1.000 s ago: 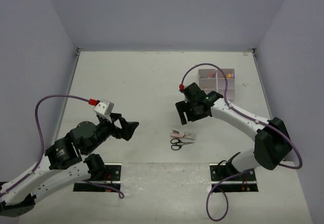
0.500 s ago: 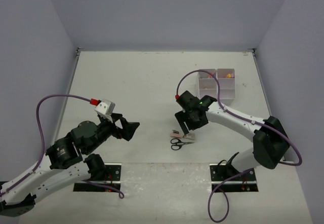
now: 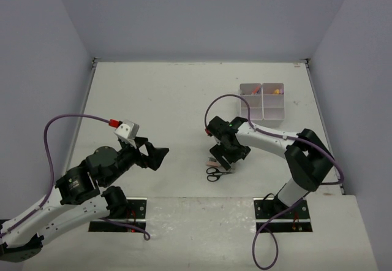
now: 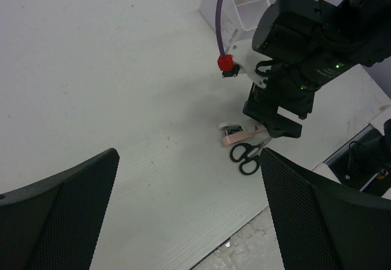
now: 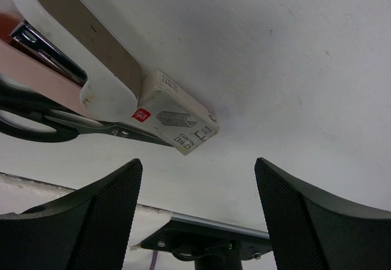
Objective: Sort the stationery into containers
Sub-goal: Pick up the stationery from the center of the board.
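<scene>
Black-handled scissors (image 3: pixel 214 173) lie on the white table, touching a pink-and-white stapler (image 5: pixel 91 62) and a small white staples box (image 5: pixel 177 120). My right gripper (image 3: pixel 230 156) hovers low just over this cluster, open and empty; in the right wrist view (image 5: pixel 197 160) the box lies just beyond its fingertips. The white divided organiser box (image 3: pixel 262 101) stands at the far right with small pink and yellow items (image 3: pixel 277 90) in its two back compartments. My left gripper (image 3: pixel 157 156) is open and empty, left of the cluster. The left wrist view (image 4: pixel 188 154) shows the scissors (image 4: pixel 244 156), stapler (image 4: pixel 235 137) and organiser (image 4: pixel 250 1).
The table's front edge (image 4: pixel 244 227) runs just near of the scissors, with the arms' base plates (image 3: pixel 282 213) below it. Purple cables (image 3: pixel 226 99) loop over both arms. Grey walls enclose the table on the left, back and right.
</scene>
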You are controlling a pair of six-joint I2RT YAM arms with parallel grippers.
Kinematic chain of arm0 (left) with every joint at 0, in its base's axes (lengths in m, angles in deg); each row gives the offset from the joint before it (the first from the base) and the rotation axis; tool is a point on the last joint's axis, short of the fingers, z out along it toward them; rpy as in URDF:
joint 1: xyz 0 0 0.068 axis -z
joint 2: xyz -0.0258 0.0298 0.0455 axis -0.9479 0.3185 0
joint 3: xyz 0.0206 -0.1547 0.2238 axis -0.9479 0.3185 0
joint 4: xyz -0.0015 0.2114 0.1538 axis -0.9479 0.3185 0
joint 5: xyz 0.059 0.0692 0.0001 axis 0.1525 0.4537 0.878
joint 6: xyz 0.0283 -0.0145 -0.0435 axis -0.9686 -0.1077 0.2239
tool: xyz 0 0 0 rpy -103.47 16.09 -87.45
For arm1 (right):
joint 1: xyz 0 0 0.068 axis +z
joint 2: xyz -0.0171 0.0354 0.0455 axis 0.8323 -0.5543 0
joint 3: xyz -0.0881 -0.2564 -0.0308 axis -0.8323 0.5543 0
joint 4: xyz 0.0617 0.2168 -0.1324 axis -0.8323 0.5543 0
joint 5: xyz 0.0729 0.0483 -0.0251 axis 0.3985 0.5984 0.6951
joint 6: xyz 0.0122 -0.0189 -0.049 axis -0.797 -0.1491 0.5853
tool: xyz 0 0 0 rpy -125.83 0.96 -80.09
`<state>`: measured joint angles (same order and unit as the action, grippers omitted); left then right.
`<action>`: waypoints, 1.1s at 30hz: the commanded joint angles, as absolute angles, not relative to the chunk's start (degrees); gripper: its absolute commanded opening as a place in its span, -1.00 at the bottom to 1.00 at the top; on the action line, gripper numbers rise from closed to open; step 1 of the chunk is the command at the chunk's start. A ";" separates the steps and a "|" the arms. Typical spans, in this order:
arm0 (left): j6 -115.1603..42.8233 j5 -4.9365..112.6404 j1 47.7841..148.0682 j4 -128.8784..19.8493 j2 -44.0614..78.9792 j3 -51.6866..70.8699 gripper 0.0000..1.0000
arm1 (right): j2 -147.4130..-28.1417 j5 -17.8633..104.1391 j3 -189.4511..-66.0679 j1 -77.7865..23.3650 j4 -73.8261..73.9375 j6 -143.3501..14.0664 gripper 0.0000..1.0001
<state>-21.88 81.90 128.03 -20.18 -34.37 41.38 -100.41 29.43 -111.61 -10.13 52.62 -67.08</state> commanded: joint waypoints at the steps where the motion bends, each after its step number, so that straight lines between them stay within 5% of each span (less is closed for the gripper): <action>1: -23.40 81.95 127.65 -22.29 -34.61 41.95 1.00 | -103.85 29.28 -114.00 -9.82 50.79 -62.58 0.56; 12: -23.49 81.72 127.68 -22.53 -34.84 42.03 1.00 | -107.42 33.92 -116.20 -9.75 47.37 -59.32 0.23; 17: -23.49 81.82 127.59 -22.53 -35.25 42.03 1.00 | -108.18 35.23 -115.76 -9.58 48.24 -59.06 -0.42; 25: -23.49 81.81 127.68 -22.53 -35.10 42.03 1.00 | -109.27 35.22 -115.37 -9.59 48.68 -59.89 -0.20; 33: -23.49 81.80 127.59 -22.57 -35.14 42.08 1.00 | -106.05 30.81 -115.50 -9.67 48.37 -61.57 -0.60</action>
<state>-21.90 81.88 128.03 -20.20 -34.92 41.38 -109.01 33.66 -114.47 -9.88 48.70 -60.34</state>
